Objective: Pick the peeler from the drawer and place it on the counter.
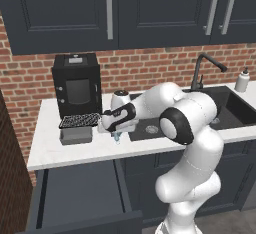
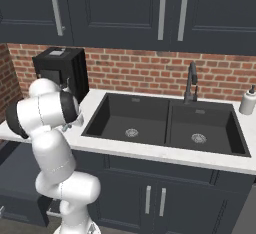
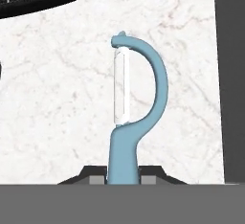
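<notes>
My gripper (image 3: 122, 177) is shut on the handle of the pale-blue peeler (image 3: 123, 153), whose looped head and white blade point away from the hand over the white counter (image 3: 57, 98). In the left base view the gripper (image 1: 118, 132) hangs low over the counter (image 1: 70, 150), between the coffee machine and the sink, with the peeler (image 1: 117, 138) sticking down from it. Whether the peeler's tip touches the stone I cannot tell. The dark drawer (image 1: 75, 198) stands pulled open below the counter at the lower left.
A black coffee machine (image 1: 77, 85) with a drip tray (image 1: 79, 121) stands just left of the gripper. The black double sink (image 2: 165, 120) with its tap (image 2: 191, 80) lies to the right, and a soap bottle (image 1: 242, 81) is at the far right. Dark cupboards hang above.
</notes>
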Robot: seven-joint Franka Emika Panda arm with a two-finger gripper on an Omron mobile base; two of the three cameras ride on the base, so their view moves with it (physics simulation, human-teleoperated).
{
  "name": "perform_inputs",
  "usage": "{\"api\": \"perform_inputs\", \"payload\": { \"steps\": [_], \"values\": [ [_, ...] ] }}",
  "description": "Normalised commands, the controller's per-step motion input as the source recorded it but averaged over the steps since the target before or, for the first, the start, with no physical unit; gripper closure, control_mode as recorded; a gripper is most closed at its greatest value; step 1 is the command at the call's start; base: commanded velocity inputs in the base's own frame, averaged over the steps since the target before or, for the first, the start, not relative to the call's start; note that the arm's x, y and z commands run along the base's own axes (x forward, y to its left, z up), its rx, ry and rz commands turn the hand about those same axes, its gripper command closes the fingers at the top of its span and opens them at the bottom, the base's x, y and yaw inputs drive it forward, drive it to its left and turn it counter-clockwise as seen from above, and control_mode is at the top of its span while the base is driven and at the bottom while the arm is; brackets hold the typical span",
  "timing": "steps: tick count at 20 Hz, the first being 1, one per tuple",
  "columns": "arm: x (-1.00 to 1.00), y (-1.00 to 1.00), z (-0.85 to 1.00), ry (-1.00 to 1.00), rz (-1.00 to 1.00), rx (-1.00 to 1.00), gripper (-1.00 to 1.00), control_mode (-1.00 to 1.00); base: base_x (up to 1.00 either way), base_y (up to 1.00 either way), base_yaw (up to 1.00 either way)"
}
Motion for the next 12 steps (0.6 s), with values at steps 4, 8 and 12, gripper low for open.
{"api": "perform_inputs", "payload": {
  "steps": [4, 8, 12],
  "values": [
    [0.24, 0.13, -0.31, 0.0, 0.0, -0.02, 1.0, -1.0, 0.0, 0.0, 0.0],
    [0.18, 0.12, -0.11, 0.0, 0.0, 0.0, 1.0, -1.0, 0.0, 0.0, 0.0],
    [0.14, 0.04, -0.09, 0.0, 0.0, 0.0, 1.0, -1.0, 0.0, 0.0, 0.0]
  ]
}}
